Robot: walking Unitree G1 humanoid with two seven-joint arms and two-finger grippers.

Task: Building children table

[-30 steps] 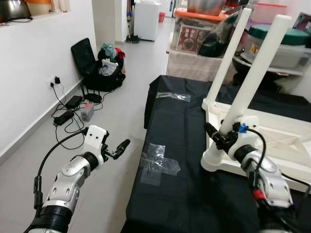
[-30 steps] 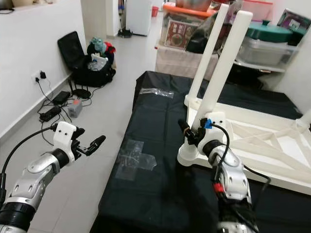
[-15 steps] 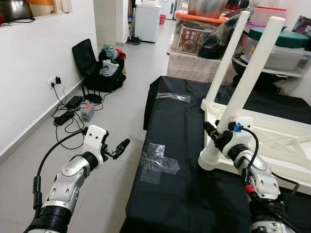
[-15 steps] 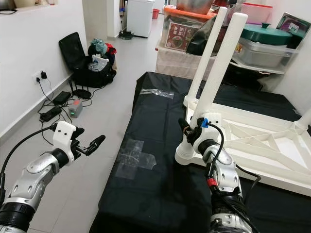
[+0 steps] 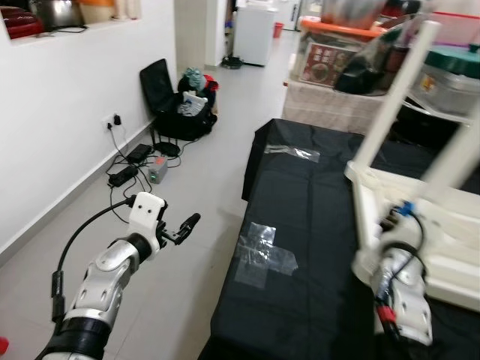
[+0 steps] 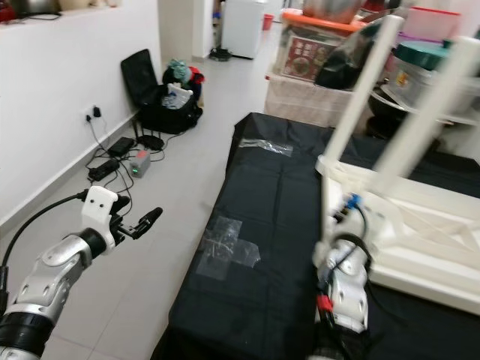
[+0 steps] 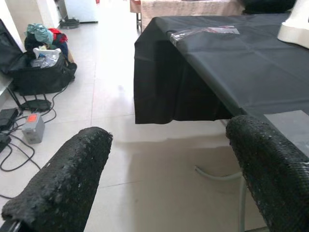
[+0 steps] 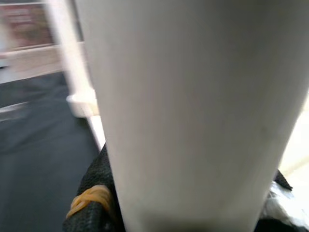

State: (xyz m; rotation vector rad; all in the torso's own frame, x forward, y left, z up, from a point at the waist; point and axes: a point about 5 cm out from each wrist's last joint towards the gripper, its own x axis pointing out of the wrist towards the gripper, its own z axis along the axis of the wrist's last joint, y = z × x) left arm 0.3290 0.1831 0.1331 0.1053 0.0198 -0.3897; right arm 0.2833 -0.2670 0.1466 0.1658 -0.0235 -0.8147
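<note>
At the right of the frame the right gripper [image 5: 391,225] clasps the near leg [image 8: 193,111], which rises upright from the upturned table [image 5: 450,225] on the desk [image 5: 315,225], while the left gripper [image 5: 184,227] hangs open over the floor, far left.

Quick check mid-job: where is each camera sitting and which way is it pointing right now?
Left eye view: on the head, looking down at the black table and upturned white table; both arms show.
Right eye view: beside it, same scene.
Left wrist view: along the open left hand, over the floor toward the black table.
Right wrist view: pressed against a white table leg the right hand holds.
Shared: both wrist views catch the black table.
</note>
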